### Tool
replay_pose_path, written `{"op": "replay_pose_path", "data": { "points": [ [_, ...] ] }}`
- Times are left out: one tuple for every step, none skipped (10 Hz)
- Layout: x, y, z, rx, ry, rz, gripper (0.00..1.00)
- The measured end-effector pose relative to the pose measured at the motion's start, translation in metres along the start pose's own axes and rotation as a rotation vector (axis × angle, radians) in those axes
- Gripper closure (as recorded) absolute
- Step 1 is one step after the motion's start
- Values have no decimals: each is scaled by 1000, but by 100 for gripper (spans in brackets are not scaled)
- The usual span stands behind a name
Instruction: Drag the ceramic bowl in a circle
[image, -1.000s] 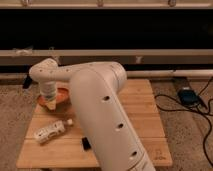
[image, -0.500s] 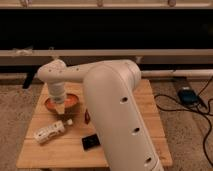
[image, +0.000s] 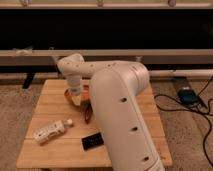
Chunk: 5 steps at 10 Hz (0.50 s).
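The orange ceramic bowl (image: 84, 93) sits on the wooden table (image: 50, 100) near its back middle, mostly hidden behind my arm. My gripper (image: 75, 97) points down at the bowl's left part and appears to touch it. The big white arm (image: 120, 110) covers the bowl's right side.
A white bottle (image: 50, 131) lies at the table's front left. A small dark reddish-brown oblong object (image: 89, 114) lies just in front of the bowl. A black flat object (image: 93, 141) lies near the front edge. Cables and a blue box (image: 186, 95) are on the floor to the right.
The gripper and the bowl have moved to the right across the table, from the back left toward the middle. The bottle has stayed in place.
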Motion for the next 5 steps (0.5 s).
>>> {"op": "replay_pose_path", "data": {
  "points": [
    [-2, -15, 3, 12, 2, -2, 100],
    [-8, -23, 4, 18, 4, -12, 100],
    [-23, -29, 5, 25, 5, -34, 100],
    [-46, -34, 6, 33, 2, -65, 100],
    [-68, -34, 6, 38, -1, -93, 100]
  ]
}}
